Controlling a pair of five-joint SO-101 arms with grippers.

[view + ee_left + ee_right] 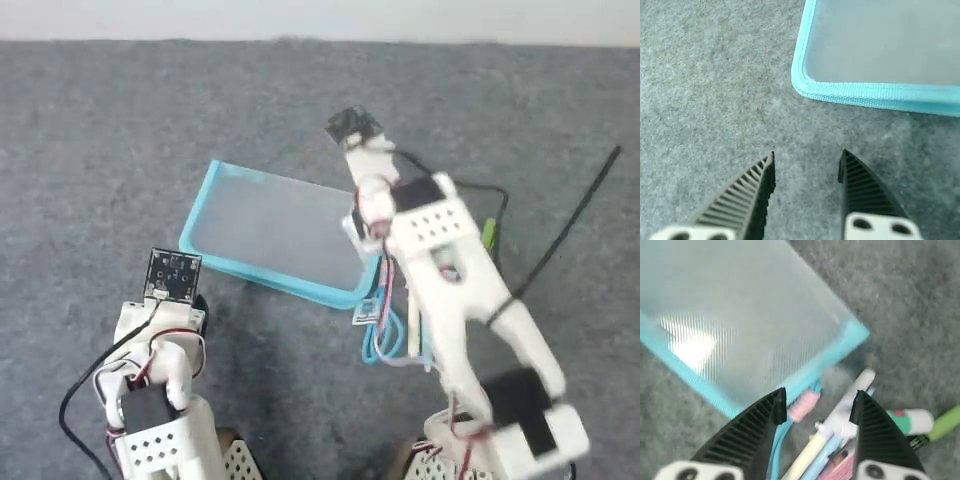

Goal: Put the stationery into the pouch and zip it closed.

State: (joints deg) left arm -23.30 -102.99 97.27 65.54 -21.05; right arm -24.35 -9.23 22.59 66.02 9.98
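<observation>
Two grippers, both spread: left gripper lower left in the high view, right gripper mid-frame above stationery by the pouch.

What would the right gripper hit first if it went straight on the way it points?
Probably the stationery pile beside the pouch; the open right gripper frames it, though depth is unclear.
</observation>
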